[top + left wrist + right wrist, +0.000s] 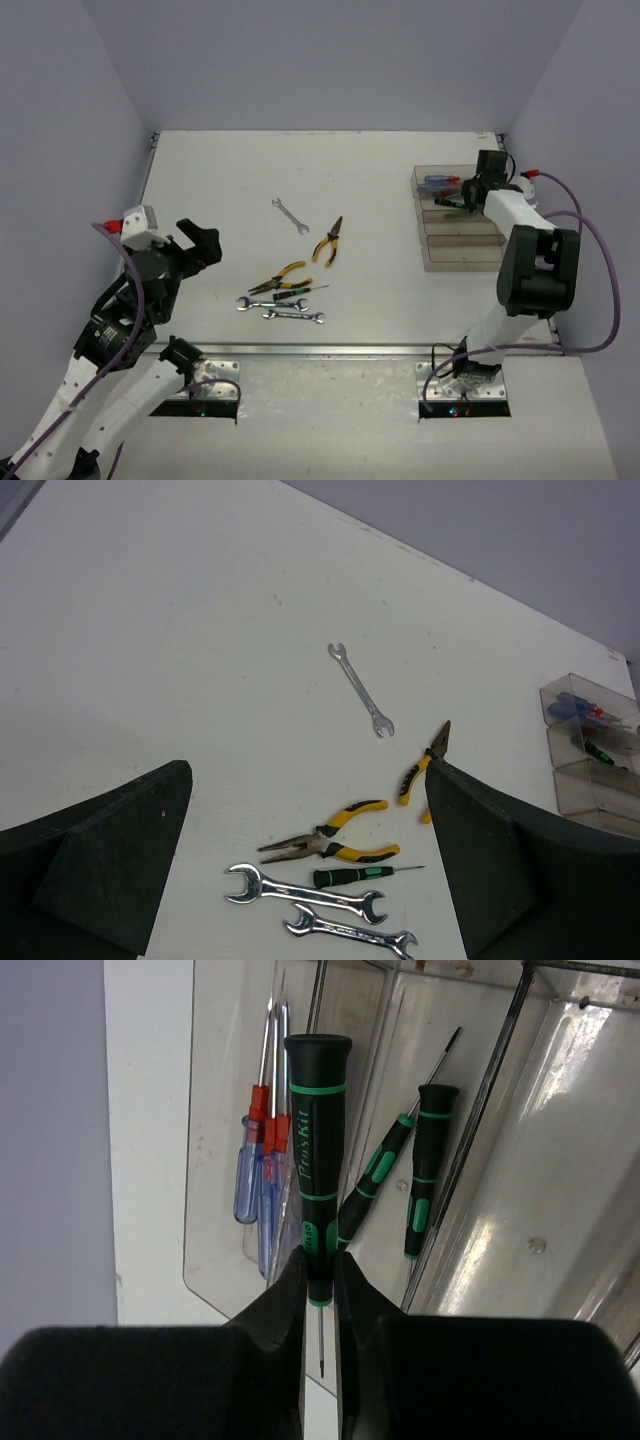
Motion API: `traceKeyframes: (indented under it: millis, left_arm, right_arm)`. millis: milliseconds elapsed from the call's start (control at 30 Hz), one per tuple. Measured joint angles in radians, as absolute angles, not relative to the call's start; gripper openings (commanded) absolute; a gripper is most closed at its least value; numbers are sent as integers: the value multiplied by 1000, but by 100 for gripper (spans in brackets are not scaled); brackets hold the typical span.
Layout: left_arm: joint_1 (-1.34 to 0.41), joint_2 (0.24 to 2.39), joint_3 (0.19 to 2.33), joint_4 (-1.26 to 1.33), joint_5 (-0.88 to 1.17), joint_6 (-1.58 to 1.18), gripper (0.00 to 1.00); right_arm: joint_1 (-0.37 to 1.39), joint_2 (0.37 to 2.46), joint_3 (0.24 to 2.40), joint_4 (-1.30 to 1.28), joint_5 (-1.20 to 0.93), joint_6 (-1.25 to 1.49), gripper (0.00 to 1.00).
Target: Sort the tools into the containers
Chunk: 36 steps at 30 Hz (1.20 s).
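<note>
Green-black screwdriver [317, 1160], pinched by the right gripper [318, 1265], hangs over a divider [317, 995]; released, it may drop among the blue ones [255, 1175]; left gripper [308, 780] gapes.

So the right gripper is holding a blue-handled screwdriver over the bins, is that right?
Not quite: the right gripper is shut on a black and green screwdriver, not a blue-handled one, over the bins, as the right wrist view shows.
</note>
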<state>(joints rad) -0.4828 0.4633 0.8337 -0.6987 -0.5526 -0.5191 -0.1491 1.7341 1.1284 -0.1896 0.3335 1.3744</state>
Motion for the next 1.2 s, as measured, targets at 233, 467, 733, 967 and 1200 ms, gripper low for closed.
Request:
traceKeyframes:
  millis: [233, 467, 733, 967, 1200]
  left_arm:
    - [-483, 479, 834, -699, -549, -516, 100]
    - [-483, 480, 834, -699, -549, -516, 100]
    - [-483, 487, 834, -699, -559, -517, 100]
    - [-479, 480, 834, -699, -566, -518, 100]
    - [-476, 471, 834, -699, -574, -521, 100]
  right_arm:
    - [-149, 1785, 1177, -188, 351, 1365, 74]
    - [-126, 1775, 1172, -102, 258, 1221, 93]
    - [156, 1606, 1152, -19, -72, 690, 85]
    - [562, 1580, 1167, -138, -196, 204, 62]
    - [931, 1837, 1231, -389, -93, -91, 40]
